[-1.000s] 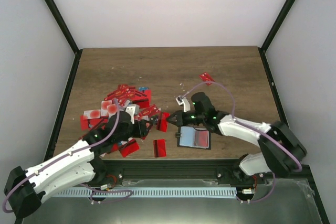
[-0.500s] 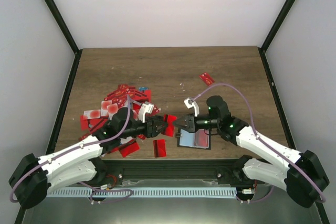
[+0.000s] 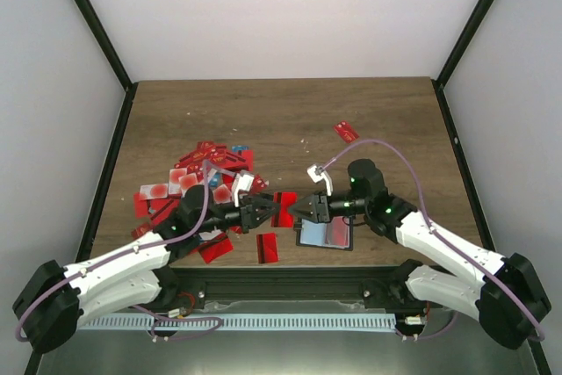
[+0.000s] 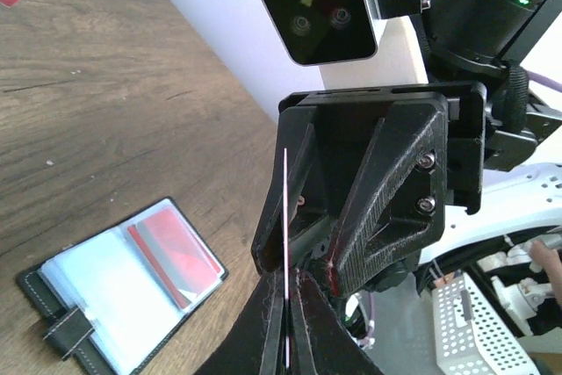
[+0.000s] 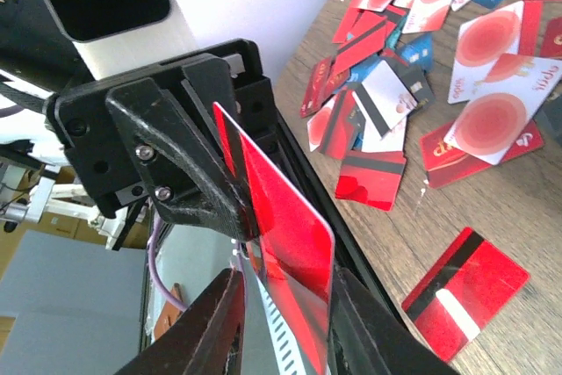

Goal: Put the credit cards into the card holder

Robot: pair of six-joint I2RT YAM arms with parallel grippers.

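One red credit card (image 3: pixel 283 208) hangs upright between the two grippers, above the table. My left gripper (image 3: pixel 266 212) is shut on it; the left wrist view shows the card edge-on (image 4: pixel 286 208) as a thin line pinched at the fingertips (image 4: pixel 274 322). My right gripper (image 3: pixel 306 208) faces it with jaws apart around the card's (image 5: pixel 294 217) other end, a gap showing on one side. The card holder (image 3: pixel 325 233) lies open flat just below the grippers, with a red card in one clear sleeve (image 4: pixel 171 248). The other credit cards (image 3: pixel 198 180) lie heaped at the left.
A loose red card with a dark stripe (image 3: pixel 266 248) lies near the table's front edge beside the holder. Another red card (image 3: pixel 345 132) sits alone farther back on the right. Black frame posts stand at the table's sides.
My left gripper reached right and shut on the red card that the right gripper carried. The right gripper's jaws have parted around it, and that arm has shifted right.
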